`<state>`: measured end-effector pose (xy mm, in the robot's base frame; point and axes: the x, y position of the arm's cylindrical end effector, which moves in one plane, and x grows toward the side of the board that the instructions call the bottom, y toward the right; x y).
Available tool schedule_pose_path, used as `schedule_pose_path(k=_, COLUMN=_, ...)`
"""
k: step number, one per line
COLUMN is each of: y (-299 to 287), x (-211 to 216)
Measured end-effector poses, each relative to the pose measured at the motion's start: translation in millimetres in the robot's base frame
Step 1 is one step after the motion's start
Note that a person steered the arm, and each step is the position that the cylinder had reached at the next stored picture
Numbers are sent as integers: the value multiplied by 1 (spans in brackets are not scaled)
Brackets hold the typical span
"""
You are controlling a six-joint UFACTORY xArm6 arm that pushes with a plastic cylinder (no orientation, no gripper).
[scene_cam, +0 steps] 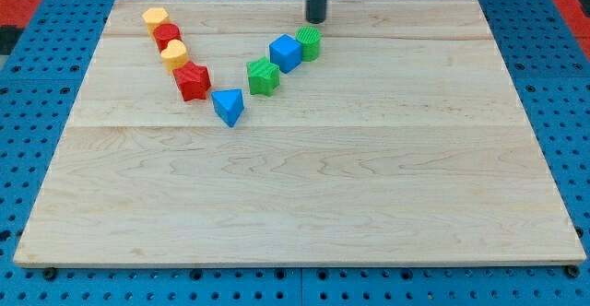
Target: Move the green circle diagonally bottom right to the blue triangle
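The green circle point(310, 43) stands at the view's top centre, touching the blue cube point(286, 52) on its left. The blue triangle point(228, 106) lies lower left of them, near the board's middle left. My tip point(316, 20) is just above the green circle, close to its upper edge, toward the view's top.
A green star-like block point(263, 76) sits between the blue cube and the blue triangle. A red star point(193, 81), a yellow block point(174, 55), a red block point(167, 37) and a yellow block point(155, 17) run diagonally up left. The wooden board point(304, 205) lies on a blue pegboard.
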<state>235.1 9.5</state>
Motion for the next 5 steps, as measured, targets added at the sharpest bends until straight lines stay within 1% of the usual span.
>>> schedule_pose_path(k=2, y=2, x=60)
schedule_pose_path(k=3, y=16, x=97)
schedule_pose_path(k=4, y=21, x=124)
schedule_pose_path(k=5, y=43, x=130)
